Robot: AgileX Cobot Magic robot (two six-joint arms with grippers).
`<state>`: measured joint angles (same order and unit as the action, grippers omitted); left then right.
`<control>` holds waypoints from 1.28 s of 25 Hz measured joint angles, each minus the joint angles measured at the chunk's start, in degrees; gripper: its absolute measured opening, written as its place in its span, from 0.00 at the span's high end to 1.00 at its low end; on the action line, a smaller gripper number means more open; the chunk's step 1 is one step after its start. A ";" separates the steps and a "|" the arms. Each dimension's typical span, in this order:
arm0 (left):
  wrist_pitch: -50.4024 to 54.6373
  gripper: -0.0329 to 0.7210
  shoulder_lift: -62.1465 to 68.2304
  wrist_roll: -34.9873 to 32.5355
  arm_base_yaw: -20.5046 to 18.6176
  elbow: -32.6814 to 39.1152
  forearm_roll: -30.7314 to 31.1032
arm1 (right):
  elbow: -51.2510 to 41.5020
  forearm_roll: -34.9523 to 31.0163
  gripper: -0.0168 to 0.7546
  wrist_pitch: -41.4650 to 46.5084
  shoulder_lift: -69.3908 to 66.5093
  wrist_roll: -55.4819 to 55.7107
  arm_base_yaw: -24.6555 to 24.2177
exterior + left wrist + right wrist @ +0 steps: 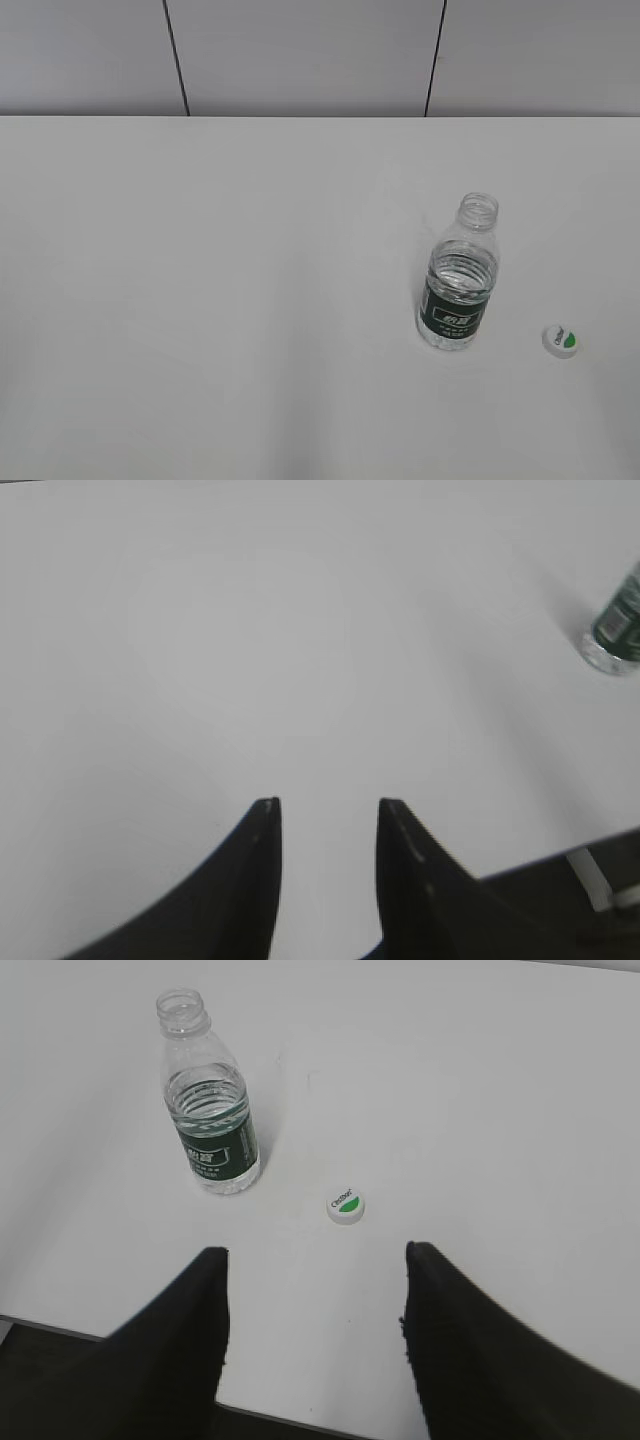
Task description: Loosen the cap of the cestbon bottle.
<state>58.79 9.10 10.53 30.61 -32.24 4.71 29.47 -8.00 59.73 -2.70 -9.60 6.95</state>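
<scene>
Item one: the cestbon bottle. We log it standing upright on the white worktop, toward the right side in the exterior view. It is clear plastic with ribbed shoulders and a dark green label band with white text. Its threaded neck is bare and open at the top. Water shows inside, with the level near the shoulder.

Item two: the cap. We find it off the bottle, lying flat on the worktop to the right of the bottle's base and apart from it. It is white, with a green patch and small print facing up. In the right wrist view the cap lies near the bottle, down and to the right of its base, not touching it.

Item three: the left tool. We record its two dark fingers parted by a narrow gap, with only bare worktop between them. The bottle shows at the far right edge of this view, well apart from it.

Item four: the right tool. We record it spread wide and holding nothing, above the near edge of the worktop. The cap lies just beyond the gap between its fingers.
</scene>
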 joint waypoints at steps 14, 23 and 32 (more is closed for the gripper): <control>0.00 0.62 -7.36 0.00 -26.16 0.00 0.00 | 0.00 0.00 0.42 -0.18 0.00 -0.09 0.00; 0.01 0.62 -9.40 0.00 -28.80 0.00 0.00 | 0.00 0.05 0.42 -0.24 0.00 -0.09 -0.49; 0.01 0.62 -9.40 0.00 -32.77 0.00 0.00 | 0.00 -0.24 0.42 -0.29 0.00 -0.09 -4.84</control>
<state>58.79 -0.30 10.53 -2.16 -32.24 4.71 29.47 -8.24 59.45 -2.70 -9.69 2.10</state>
